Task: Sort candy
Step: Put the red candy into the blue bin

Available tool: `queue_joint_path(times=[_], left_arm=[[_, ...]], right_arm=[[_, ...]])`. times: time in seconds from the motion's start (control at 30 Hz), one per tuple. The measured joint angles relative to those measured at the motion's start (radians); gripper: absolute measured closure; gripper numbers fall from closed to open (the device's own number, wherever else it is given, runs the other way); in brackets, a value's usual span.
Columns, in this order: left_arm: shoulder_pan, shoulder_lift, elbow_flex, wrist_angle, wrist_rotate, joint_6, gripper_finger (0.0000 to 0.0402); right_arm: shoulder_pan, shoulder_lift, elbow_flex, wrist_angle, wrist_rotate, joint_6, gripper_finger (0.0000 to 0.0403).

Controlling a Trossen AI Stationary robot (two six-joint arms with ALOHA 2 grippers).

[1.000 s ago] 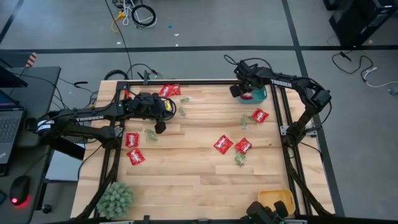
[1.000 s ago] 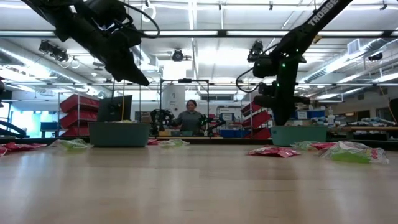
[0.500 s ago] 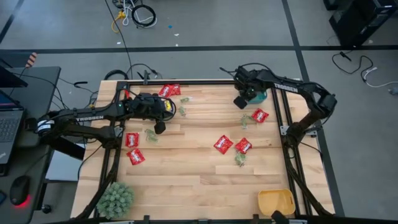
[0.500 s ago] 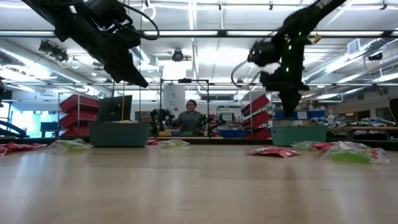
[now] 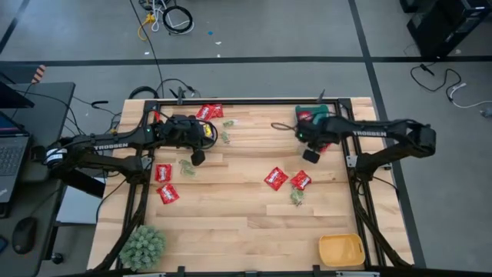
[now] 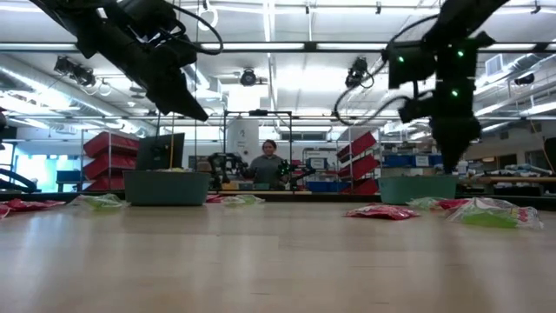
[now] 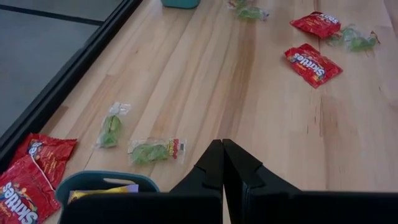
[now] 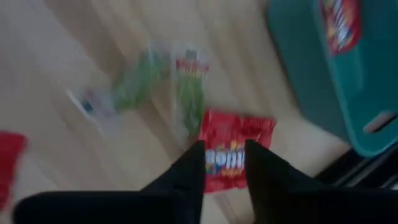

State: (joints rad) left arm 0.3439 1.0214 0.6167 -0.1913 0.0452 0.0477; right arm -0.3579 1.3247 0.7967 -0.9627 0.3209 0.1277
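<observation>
Red candy packets lie on the wooden table at the far left, at the left and in the middle. Small pale green ones lie between them. My right gripper is open and hovers over a red packet, with two green packets just beyond it. It touches nothing. My left gripper is shut and empty, held above the table beside a teal bin that holds a yellow packet. No other yellow packets show.
A second teal bin with a red packet inside stands at the far right corner. A yellow-orange bin sits at the near right and a fuzzy green plant at the near left. A black frame runs round the table.
My right gripper has swung from beside the far-right teal bin toward the table's near edge and now hangs over the red packet by the right rail. My left arm has kept still.
</observation>
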Motion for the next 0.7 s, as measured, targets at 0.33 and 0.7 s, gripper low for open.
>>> queue_joint_path(times=[0.33, 0.7], left_arm=[[0.000, 0.000, 0.000, 0.005, 0.000, 0.000, 0.0401], [-0.001, 0.000, -0.225, 0.587, 0.173, 0.022, 0.0401]], right_arm=[[0.058, 0.089, -0.055, -0.028, 0.033, -0.019, 0.0195], [0.061, 0.247, -0.050, -0.032, 0.089, 0.023, 0.0218]])
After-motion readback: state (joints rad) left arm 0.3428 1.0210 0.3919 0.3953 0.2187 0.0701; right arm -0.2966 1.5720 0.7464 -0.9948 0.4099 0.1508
